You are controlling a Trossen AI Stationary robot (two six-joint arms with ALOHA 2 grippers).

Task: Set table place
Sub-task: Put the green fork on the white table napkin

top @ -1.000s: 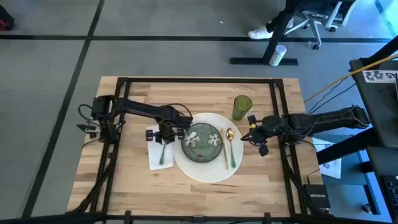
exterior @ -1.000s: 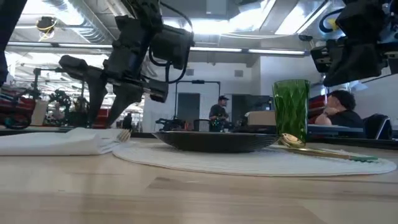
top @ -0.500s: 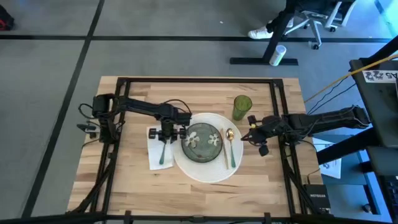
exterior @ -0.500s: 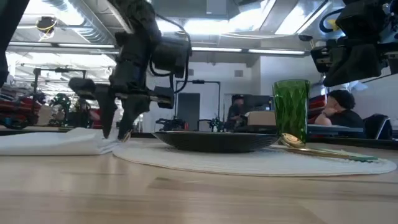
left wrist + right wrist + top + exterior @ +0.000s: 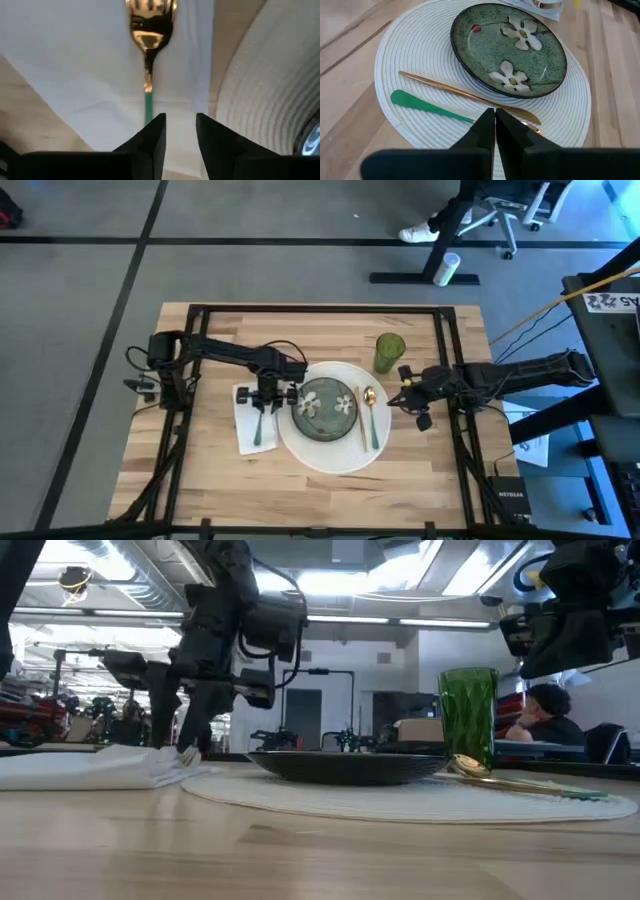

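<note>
An open workshop lies behind the light butcher-block wooden table [image 5: 330,480]. Beside the large round white placemat [image 5: 300,448], the left gripper [image 5: 179,131] hovers slightly parted, empty, over the green-handled gold fork [image 5: 148,50] on the white napkin [image 5: 75,65]; a careless lift might skew it. The right gripper [image 5: 494,124] waits closed opposite.

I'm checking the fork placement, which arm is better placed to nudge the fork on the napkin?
Left. Its tool hangs right over the fork on the napkin, fingers slightly apart. The right tool waits shut past the plate's other side, by the spoon.
</note>
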